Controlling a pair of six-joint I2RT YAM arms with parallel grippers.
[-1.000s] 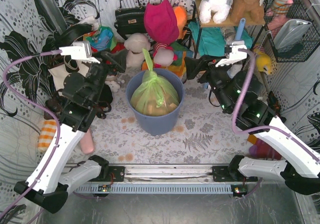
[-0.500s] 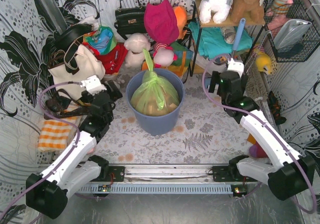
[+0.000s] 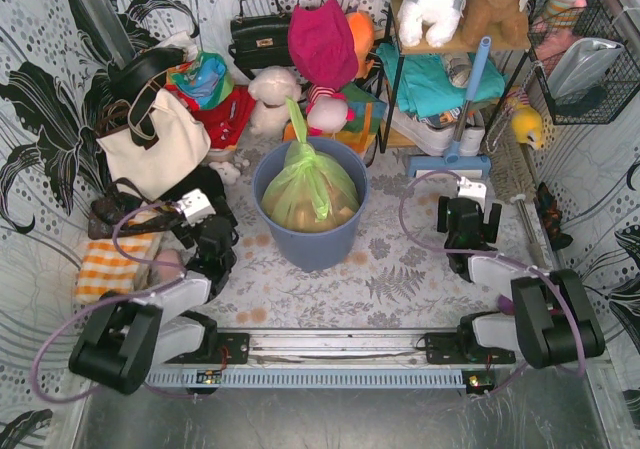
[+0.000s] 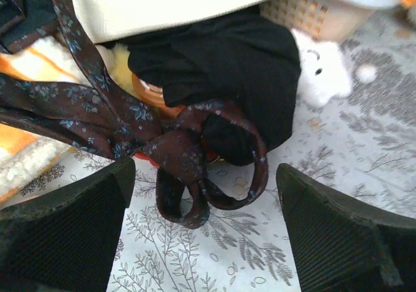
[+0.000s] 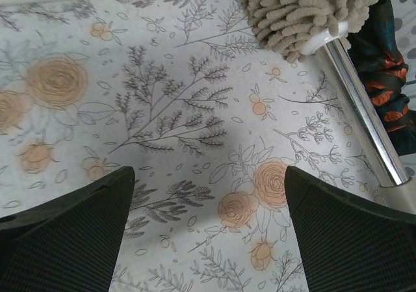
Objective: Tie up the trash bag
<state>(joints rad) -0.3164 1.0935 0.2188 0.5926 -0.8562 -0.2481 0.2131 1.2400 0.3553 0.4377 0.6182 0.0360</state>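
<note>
- A floral-print table (image 3: 400, 269) crowded with toys, bags and cloth along its far side is the setting, with two robot arms mounted at its near edge.
- Both arms, raised high on either side of the bin a second ago, now lie folded low near their bases, well apart from it.
- The left hand (image 4: 205, 181) is spread wide and holds nothing. It faces a looped dark patterned strap (image 4: 188, 168), a black cloth and a small white plush toy (image 4: 322, 71).
- The right hand (image 5: 207, 181) is likewise wide open and empty above bare floral cloth, with a shaggy beige mop head (image 5: 305, 9) and its metal pole ahead to the right.
- The trash bag (image 3: 310, 189) has not moved: it sits in the blue-grey bin (image 3: 310, 244) at mid-table, its gathered neck standing upright above the rim, touched by neither hand.
- Crumpled brown paper shows through the bag's thin green plastic.
- A cream tote bag (image 3: 160, 149) with black straps stands left of the bin.
</note>
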